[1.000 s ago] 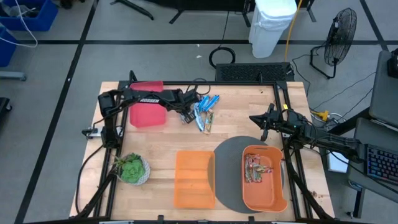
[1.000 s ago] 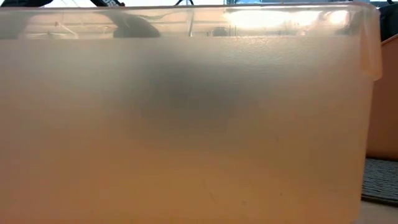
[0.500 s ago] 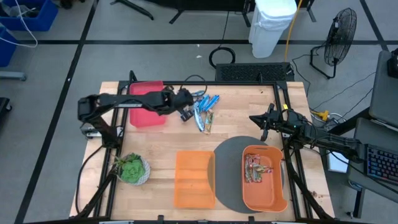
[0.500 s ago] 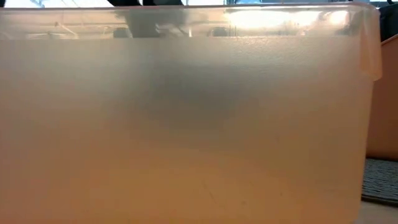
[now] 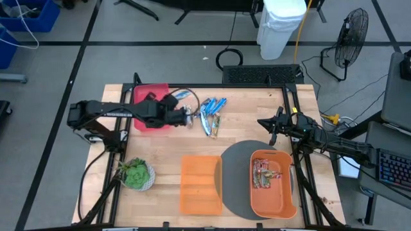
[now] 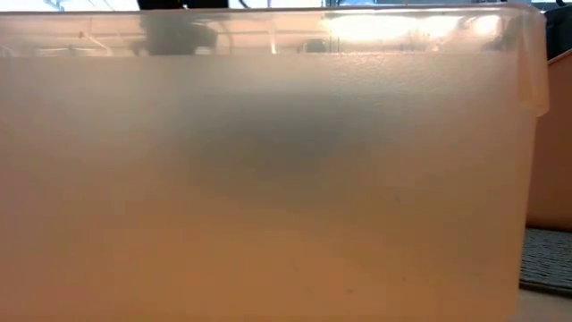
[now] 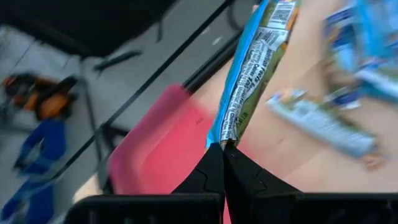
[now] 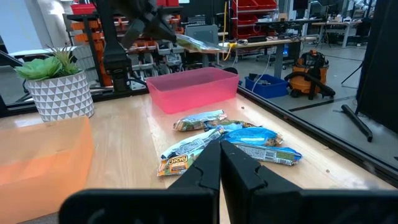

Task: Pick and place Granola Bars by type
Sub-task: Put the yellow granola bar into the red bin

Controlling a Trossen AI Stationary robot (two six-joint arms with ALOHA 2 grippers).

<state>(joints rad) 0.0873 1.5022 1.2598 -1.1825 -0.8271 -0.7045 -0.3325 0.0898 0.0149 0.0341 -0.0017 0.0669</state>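
The left hand (image 5: 187, 117) is pinched on the end of a blue-wrapped granola bar (image 7: 252, 68), holding it in the air just beside the pink bin (image 5: 151, 110), on the side facing the loose pile of bars (image 5: 212, 114). That pile, blue and tan wrappers, lies on the desk (image 5: 244, 112) near the pink bin, between it and the right hand (image 5: 272, 126). The right hand, fingers pressed together and gripping nothing, hovers well apart from the pink bin, above the bare desk beyond the far rim of the orange bin (image 5: 273, 184) that holds reddish-brown bars (image 5: 264, 173). A second orange bin (image 5: 200, 183) stands in front of the pink bin, and a potted plant (image 5: 135, 173) sits near it at the desk's left edge
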